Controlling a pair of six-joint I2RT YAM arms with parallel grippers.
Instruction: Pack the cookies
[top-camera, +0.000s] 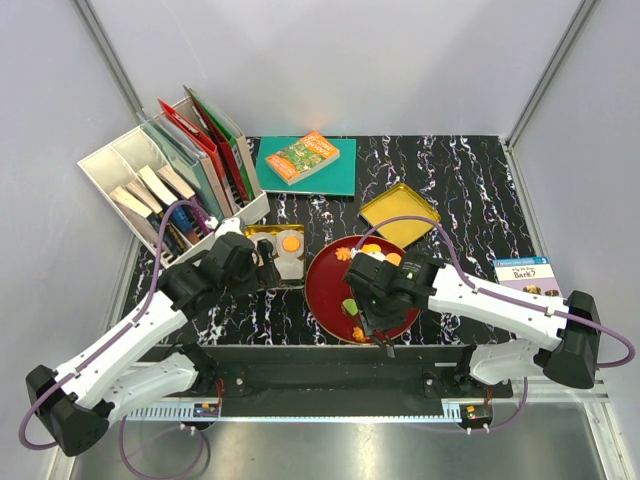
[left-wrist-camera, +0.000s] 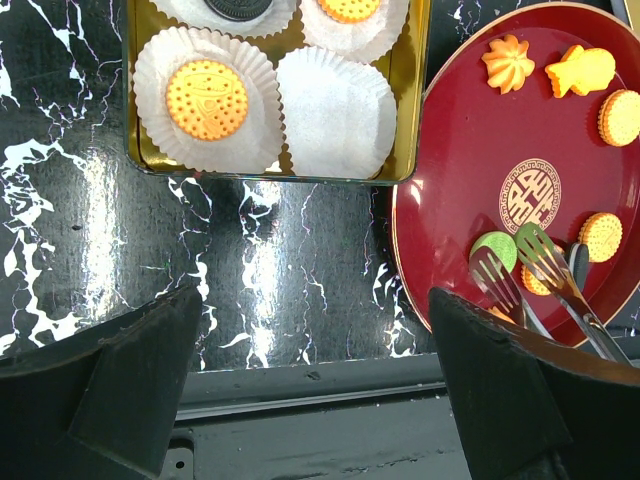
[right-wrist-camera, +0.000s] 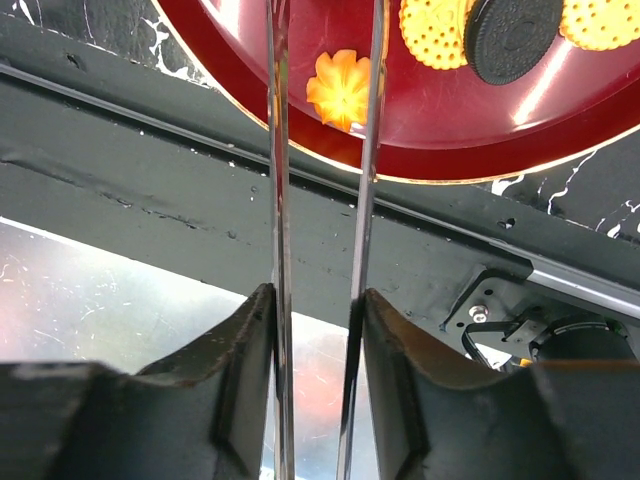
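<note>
Cookies (left-wrist-camera: 620, 117) lie mostly on the red plate (left-wrist-camera: 470, 150); a few sit in white paper cups (left-wrist-camera: 335, 110) inside the gold tin (left-wrist-camera: 412, 90) just beside it. I judge them light, stiff and brittle, so a hard squeeze could crumble them. I would take each one gently across its edge. My right claw (right-wrist-camera: 317, 300) is clenched on metal tongs (left-wrist-camera: 545, 265), whose tips stand over the plate next to a green cookie (left-wrist-camera: 493, 245). My left claw (left-wrist-camera: 315, 300) is released and hovers over the table (left-wrist-camera: 260, 250) near the tin. For writing, I can read only "BARK?" on a book (top-camera: 525, 275) at the right. The gold emblem (left-wrist-camera: 530, 195) on the plate looks like a Chinese character, which I cannot read.
</note>
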